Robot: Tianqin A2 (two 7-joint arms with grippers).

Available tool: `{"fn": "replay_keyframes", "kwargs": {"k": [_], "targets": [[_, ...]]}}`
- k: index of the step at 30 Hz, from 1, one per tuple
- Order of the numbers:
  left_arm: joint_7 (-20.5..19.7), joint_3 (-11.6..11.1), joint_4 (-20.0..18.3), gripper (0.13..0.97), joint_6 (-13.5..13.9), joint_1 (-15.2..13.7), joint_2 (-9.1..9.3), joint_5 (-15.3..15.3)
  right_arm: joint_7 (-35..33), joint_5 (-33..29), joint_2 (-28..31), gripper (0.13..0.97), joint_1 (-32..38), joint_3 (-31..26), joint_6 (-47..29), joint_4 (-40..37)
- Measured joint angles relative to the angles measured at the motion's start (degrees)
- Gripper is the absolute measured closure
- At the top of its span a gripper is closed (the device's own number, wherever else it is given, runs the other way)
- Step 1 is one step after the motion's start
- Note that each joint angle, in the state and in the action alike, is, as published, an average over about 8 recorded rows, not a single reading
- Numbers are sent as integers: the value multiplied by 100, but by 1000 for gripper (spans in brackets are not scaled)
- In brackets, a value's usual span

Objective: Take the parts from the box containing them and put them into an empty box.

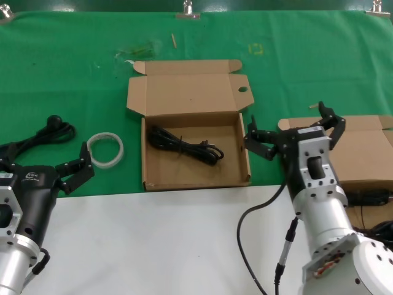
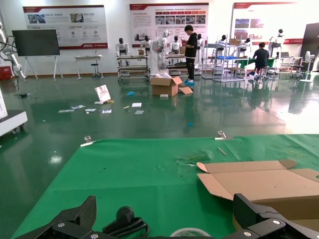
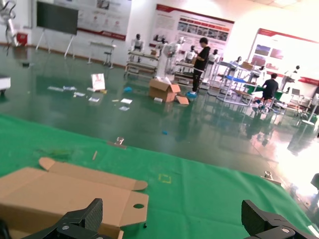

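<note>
**One cord in the middle box, both grippers wide apart**

You can see a black cord [image 1: 184, 145] lying inside the open box with the holed flap [image 1: 194, 178], in the middle of the green cloth [image 1: 307, 67]. Your right gripper [image 1: 295, 132] floats between that box and the other box [image 1: 368, 153] on the right, fingers spread wide, holding nothing. Your left gripper [image 1: 77, 172] waits near the white ring [image 1: 105, 150], fingers spread too.

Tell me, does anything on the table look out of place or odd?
Yes, a little. A white ring and a knobbed cord lie loose on the green cloth, outside the holed box, which holds one coiled cord. Small debris sits behind it.
</note>
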Motion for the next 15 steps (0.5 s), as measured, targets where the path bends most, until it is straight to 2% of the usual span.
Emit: {"fn": "replay_keyframes", "kwargs": {"k": [15], "targets": [[0,0,0,132,0,0,0,0,1964,-1098,0,129,-460,758,-950,13]]}}
